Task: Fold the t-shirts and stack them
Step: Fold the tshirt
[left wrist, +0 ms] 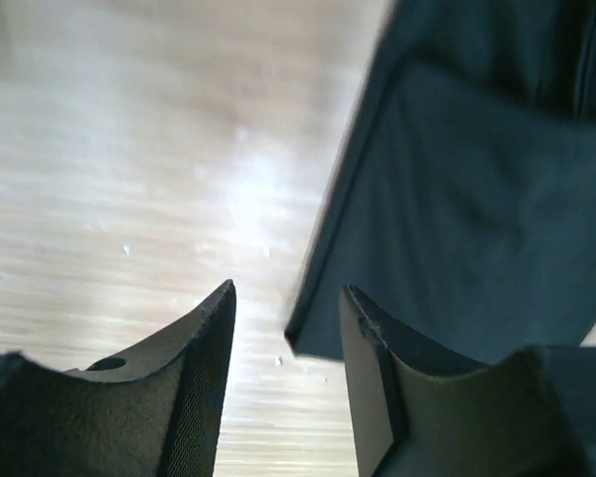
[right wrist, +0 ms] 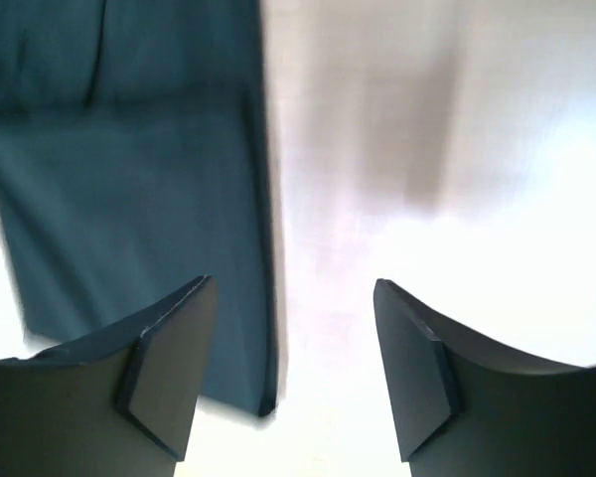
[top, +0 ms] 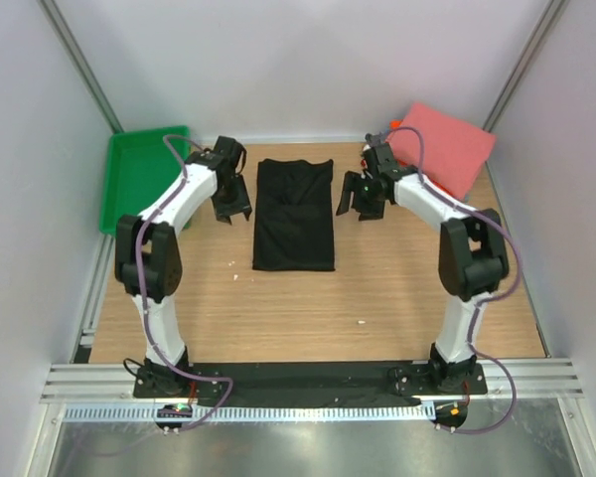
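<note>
While both arms hover low over the table (top: pixel 397 298), the black t-shirt (top: pixel 294 214) lies folded in a long strip between them. Left gripper (left wrist: pixel 288 288) is partway open and empty, shirt edge by its right finger. Right gripper (right wrist: pixel 293 283) gapes wide, empty, shirt on its left. Salmon-pink shirt (top: pixel 447 149) sits just beyond it.

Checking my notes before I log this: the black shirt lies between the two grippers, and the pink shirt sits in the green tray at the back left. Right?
No. The pink shirt lies at the back right, outside the green tray, as the top view shows. The black shirt is placed as you said.
</note>
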